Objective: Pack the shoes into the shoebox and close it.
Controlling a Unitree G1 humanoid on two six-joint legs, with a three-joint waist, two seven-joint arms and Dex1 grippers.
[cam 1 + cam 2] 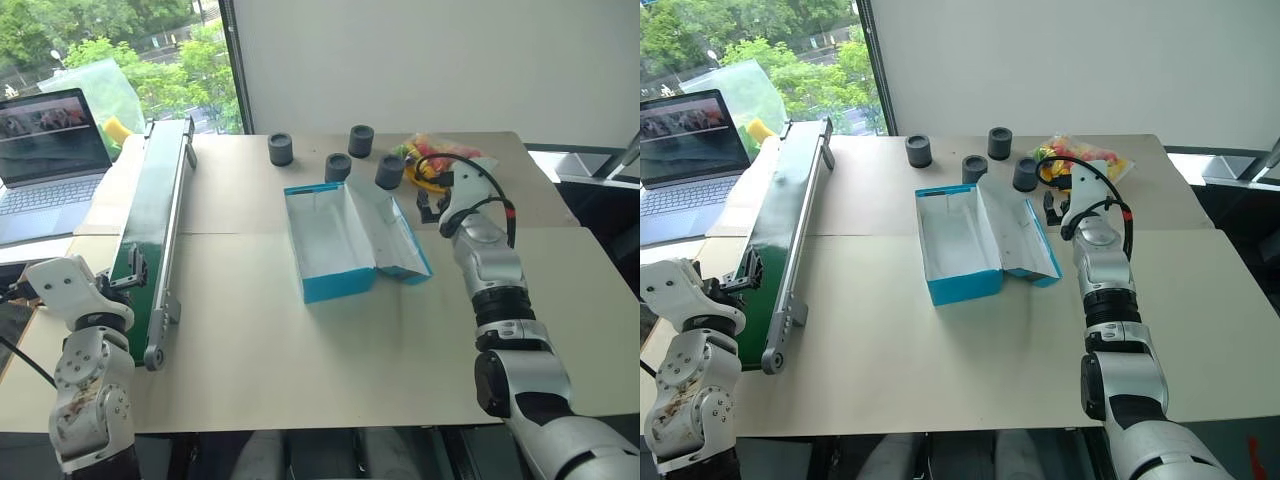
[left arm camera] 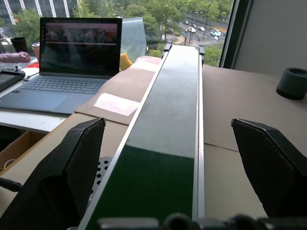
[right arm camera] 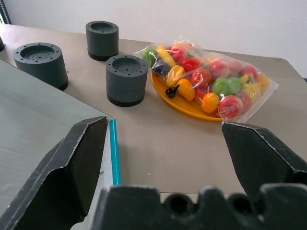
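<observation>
The shoebox (image 1: 340,288) lies open in the middle of the table, bright blue outside, white inside, with nothing in it. Its hinged lid (image 1: 402,243) is folded flat to the right. The shoes are out of view. My right gripper (image 3: 165,122) is open just off the lid's far right edge (image 3: 114,151), pointing toward the far side of the table; it holds nothing. My left gripper (image 2: 167,123) is open and empty at the near left, with its fingers on either side of the near end of the green conveyor (image 2: 177,110).
The long green conveyor (image 1: 155,210) runs along the left side of the table. A laptop (image 1: 45,160) sits further left. Several dark-grey cylinders (image 1: 280,149) stand behind the box. A bag of toy fruit on an orange plate (image 3: 206,86) lies at the back right.
</observation>
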